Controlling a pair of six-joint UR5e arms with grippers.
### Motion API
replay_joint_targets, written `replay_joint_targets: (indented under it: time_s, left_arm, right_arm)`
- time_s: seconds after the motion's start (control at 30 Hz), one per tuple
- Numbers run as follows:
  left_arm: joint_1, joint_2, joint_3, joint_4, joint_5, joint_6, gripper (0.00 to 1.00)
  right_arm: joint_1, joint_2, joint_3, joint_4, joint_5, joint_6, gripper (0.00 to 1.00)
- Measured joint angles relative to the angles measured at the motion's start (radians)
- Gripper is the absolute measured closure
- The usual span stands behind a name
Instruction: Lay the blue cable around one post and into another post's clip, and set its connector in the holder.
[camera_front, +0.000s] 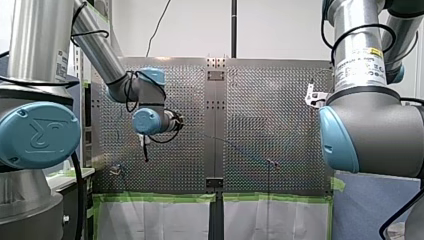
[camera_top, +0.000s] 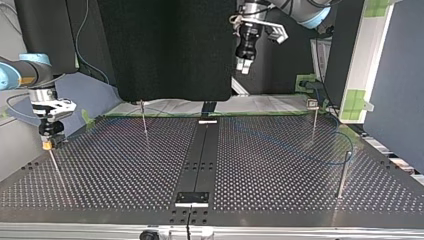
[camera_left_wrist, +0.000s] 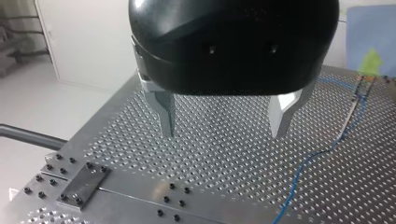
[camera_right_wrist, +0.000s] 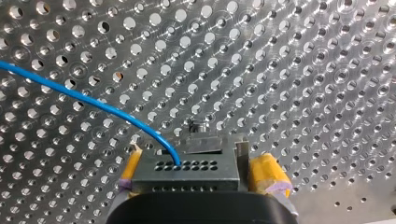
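Blue cable (camera_right_wrist: 79, 95), connector (camera_right_wrist: 184, 163) pinched in right tool (camera_right_wrist: 200, 173); left tool (camera_left_wrist: 222, 133) spread, empty, worktop (camera_left_wrist: 233, 168) beneath; risk: cable tension twisting connector askew before seating.

My left gripper (camera_left_wrist: 224, 123) is hovering with fingers (camera_left_wrist: 166, 112) spread apart; my right gripper (camera_right_wrist: 198, 172) is clamping the connector (camera_right_wrist: 187, 168) between yellow pads (camera_right_wrist: 266, 173).

Bright even light; glare on perforated table (camera_right_wrist: 280, 70); front view soft, hazy.

A UR logo is shown on the near left blue joint cap (camera_front: 37, 134); the far right sticker (camera_front: 361, 62) cannot be read.
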Motion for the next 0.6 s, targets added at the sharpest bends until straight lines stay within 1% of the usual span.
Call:
replay_joint_targets:
  time_s: [0.17,0.6]
  left_arm:
    - [0.001,0.0,0.006,0.001,0.01,0.0,0.0]
    - [0.002,0.0,0.006,0.0,0.011,0.001,0.0]
  right_arm:
    - [0.0,0.0,0.0,0.0,0.0,0.0,0.0]
    - [0.0,0.0,0.0,0.0,0.0,0.0,0.0]
